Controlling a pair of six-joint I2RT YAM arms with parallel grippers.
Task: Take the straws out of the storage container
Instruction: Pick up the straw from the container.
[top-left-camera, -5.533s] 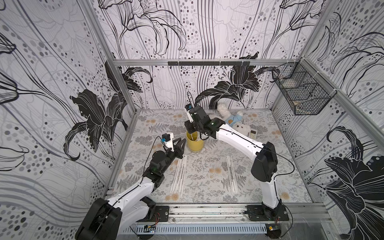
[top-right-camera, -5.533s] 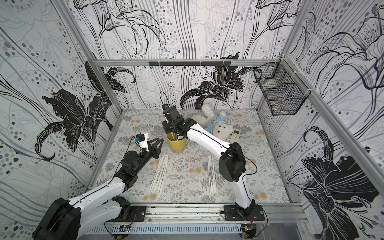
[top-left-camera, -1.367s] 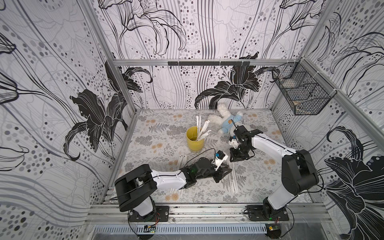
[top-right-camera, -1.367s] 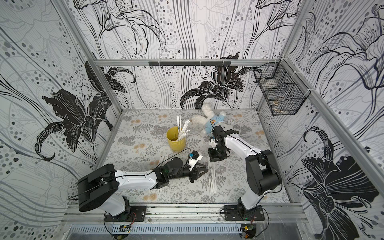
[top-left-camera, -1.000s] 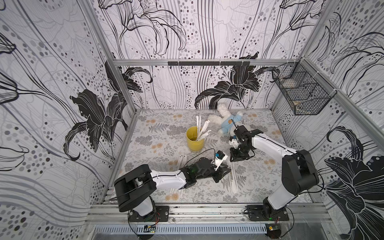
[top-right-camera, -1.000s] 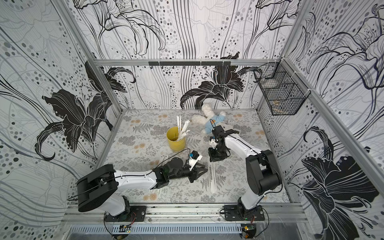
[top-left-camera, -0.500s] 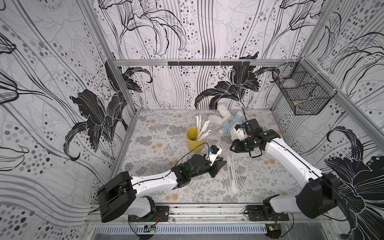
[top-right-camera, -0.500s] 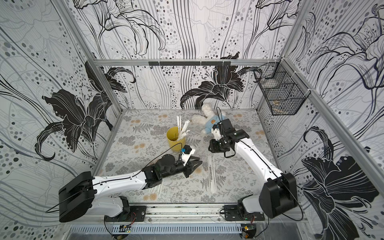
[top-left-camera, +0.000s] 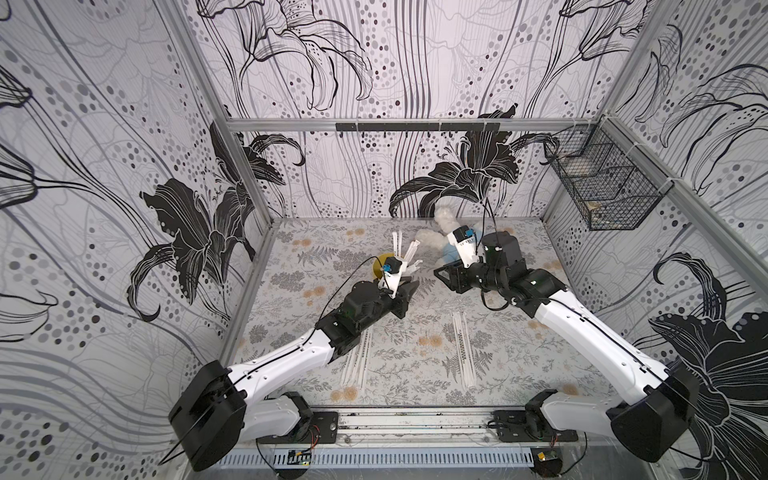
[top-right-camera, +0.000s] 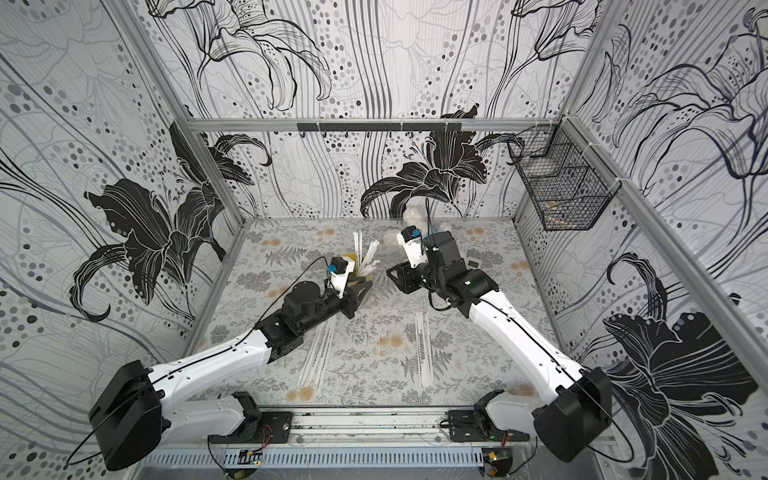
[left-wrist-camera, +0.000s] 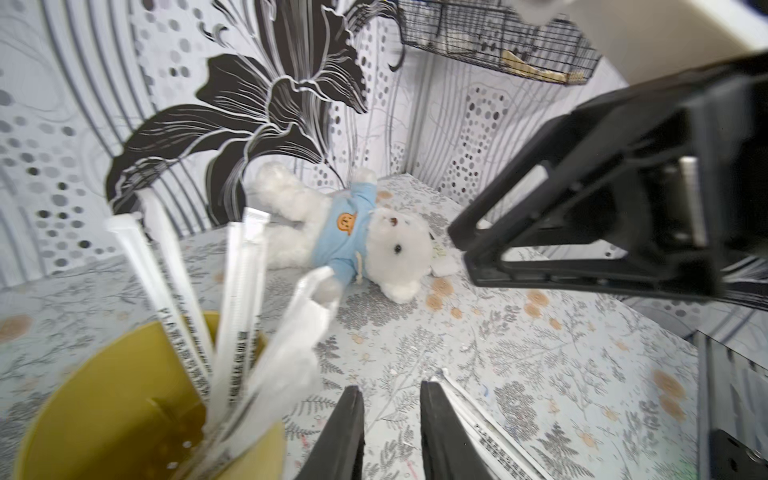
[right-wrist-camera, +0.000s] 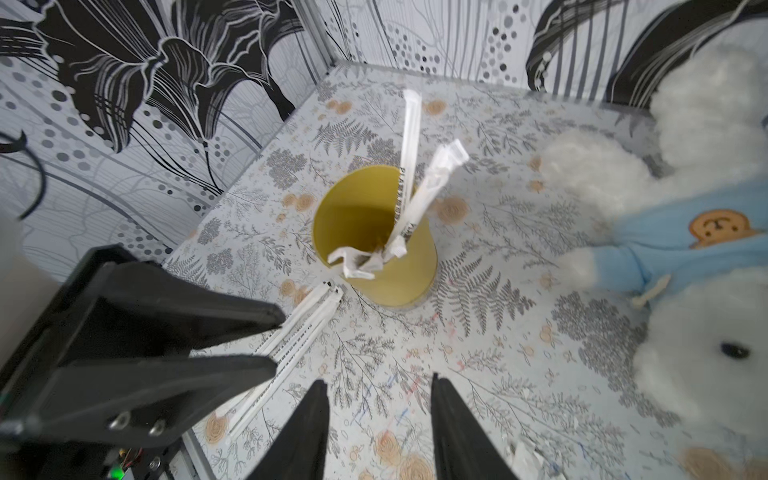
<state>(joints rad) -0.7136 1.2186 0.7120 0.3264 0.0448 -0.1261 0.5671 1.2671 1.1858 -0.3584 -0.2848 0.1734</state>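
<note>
The storage container (right-wrist-camera: 374, 232) is a mustard-yellow cup standing upright on the floral mat, also seen close up in the left wrist view (left-wrist-camera: 104, 395). Several white wrapped straws (right-wrist-camera: 409, 166) lean out of it, and they show in both top views (top-left-camera: 399, 245) (top-right-camera: 359, 245). More straws lie flat on the mat in two bunches (top-left-camera: 361, 357) (top-left-camera: 461, 345). My left gripper (top-left-camera: 409, 291) (left-wrist-camera: 390, 388) hovers just in front of the cup, open and empty. Open and empty too, my right gripper (top-left-camera: 442, 276) (right-wrist-camera: 378, 380) hangs to the cup's right, facing it.
A white teddy in a blue shirt (left-wrist-camera: 365, 241) (top-left-camera: 440, 241) lies behind the right gripper near the back wall. A black wire basket (top-left-camera: 602, 187) hangs on the right wall. A small white device (top-right-camera: 471, 262) lies on the mat right of the teddy.
The right arm has swung away from the cup. The left gripper moved right, to the front of the cup. The right gripper's jaws have closed a little.
</note>
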